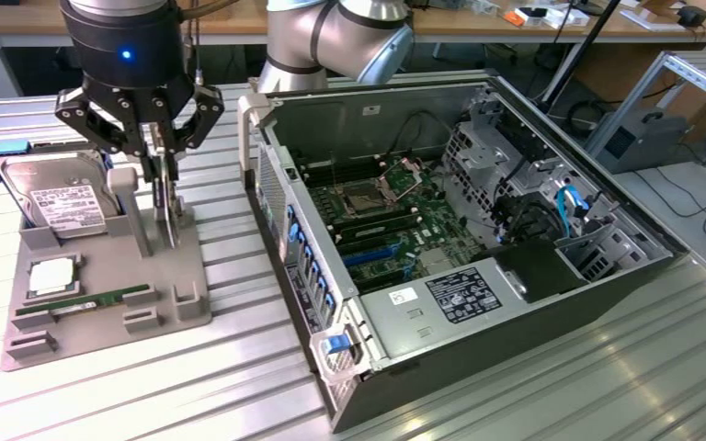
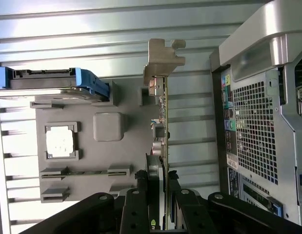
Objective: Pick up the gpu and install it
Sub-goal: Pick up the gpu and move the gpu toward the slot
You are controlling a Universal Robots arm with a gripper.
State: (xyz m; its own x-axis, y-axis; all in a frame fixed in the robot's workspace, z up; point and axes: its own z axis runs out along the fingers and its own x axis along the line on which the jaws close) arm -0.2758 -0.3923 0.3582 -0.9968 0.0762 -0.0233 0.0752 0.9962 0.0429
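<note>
The gpu stands upright on its edge over the grey holder tray, to the exterior view's left of the open computer case. My gripper hangs straight above it, its black fingers closed on the card's two faces. In the wrist view the gpu shows edge-on, with its metal bracket at the far end, and my gripper clamps its near end. Whether the card has left the tray I cannot tell. The motherboard lies bare inside the case.
On the tray sit a silver hard drive, a square processor and a narrow green RAM stick. The case's rear panel stands close beside the card. The ribbed metal table runs around both.
</note>
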